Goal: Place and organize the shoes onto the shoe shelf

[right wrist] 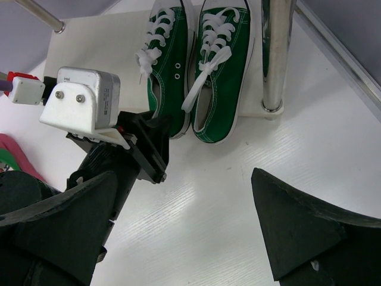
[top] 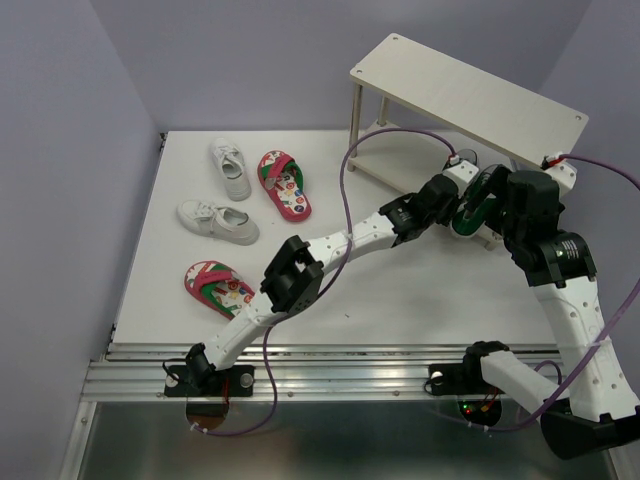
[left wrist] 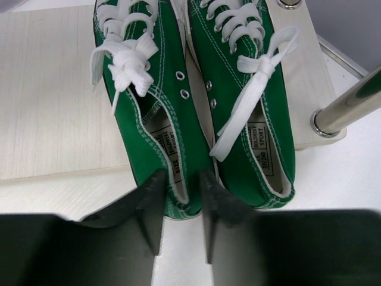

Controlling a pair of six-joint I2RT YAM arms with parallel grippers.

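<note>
Counting one shoe shelf (top: 470, 90), six shoes | two green sneakers (right wrist: 223, 89), white laces, side by side on lower board (left wrist: 53, 89), heels outward | two white sneakers (top: 217, 221), two red-pink flip-flops (top: 284, 184) on table (top: 400, 290) | left gripper (left wrist: 181, 179) opens at one green heel wall | right gripper (right wrist: 184, 176) spread wide, empty, near that pair

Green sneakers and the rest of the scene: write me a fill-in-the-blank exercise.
The two green sneakers stand side by side on the shoe shelf's ___ board.
The right gripper hangs ___, holding nothing.
On the table lie two white sneakers and ___ flip-flops.
Missing: lower; open; two.
</note>
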